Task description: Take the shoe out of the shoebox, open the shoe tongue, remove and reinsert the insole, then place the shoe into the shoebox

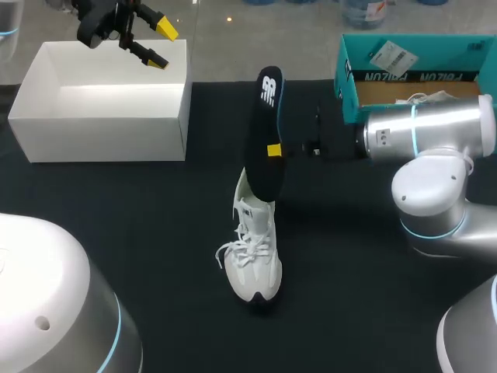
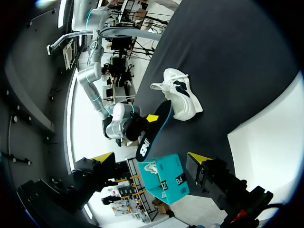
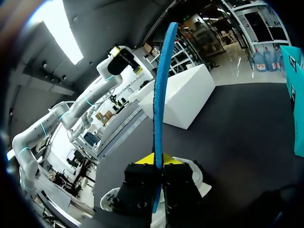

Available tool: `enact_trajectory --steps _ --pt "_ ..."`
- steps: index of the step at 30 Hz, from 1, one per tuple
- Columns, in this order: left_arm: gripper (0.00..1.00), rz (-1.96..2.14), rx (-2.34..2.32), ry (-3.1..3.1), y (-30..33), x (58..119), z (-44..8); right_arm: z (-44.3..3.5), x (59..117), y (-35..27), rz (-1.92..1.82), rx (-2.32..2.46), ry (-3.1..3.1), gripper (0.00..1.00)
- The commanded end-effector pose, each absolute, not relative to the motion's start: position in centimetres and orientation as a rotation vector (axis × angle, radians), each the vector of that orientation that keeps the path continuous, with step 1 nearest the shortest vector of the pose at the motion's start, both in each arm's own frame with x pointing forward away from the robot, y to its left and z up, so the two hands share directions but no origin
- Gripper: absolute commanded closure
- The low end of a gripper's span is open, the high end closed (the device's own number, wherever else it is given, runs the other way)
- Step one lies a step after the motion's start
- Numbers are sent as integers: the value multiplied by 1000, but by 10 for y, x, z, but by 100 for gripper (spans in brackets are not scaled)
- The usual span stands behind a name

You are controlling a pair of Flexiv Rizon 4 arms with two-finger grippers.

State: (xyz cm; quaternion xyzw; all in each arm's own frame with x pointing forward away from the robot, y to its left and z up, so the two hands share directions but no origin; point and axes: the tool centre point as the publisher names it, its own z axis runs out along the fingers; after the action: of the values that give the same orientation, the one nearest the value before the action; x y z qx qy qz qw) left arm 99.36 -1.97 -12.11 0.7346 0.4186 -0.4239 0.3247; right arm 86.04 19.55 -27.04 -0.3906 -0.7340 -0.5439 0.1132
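A white shoe [image 1: 252, 252] stands on the black table, toe toward the front edge. Above its heel hangs the black insole [image 1: 264, 132] with a blue edge, held upright, its lower end at the shoe's opening. My right gripper [image 1: 274, 151] is shut on the insole's lower part. In the right wrist view the insole [image 3: 160, 95] rises edge-on from between the closed fingers [image 3: 142, 183], with the shoe [image 3: 197, 178] beneath. My left gripper [image 1: 161, 45] hangs open, high over the white shoebox [image 1: 105, 101] at the back left. From the left wrist view, shoe [image 2: 180, 95] and insole [image 2: 154, 130] lie far ahead.
A teal box [image 1: 411, 66] holding another white shoe stands at the back right, behind my right arm. The white shoebox stands open.
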Motion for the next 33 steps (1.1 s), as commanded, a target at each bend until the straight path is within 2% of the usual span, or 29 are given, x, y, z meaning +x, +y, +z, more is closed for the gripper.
enact_trajectory --steps 1,33 --pt "0 -1112 1931 1097 -19 995 -121 -266 878 201 -1581 -1097 -2173 100" --pt "0 -1112 1931 1097 -19 995 -121 -283 887 218 -1605 -1000 -2187 100"
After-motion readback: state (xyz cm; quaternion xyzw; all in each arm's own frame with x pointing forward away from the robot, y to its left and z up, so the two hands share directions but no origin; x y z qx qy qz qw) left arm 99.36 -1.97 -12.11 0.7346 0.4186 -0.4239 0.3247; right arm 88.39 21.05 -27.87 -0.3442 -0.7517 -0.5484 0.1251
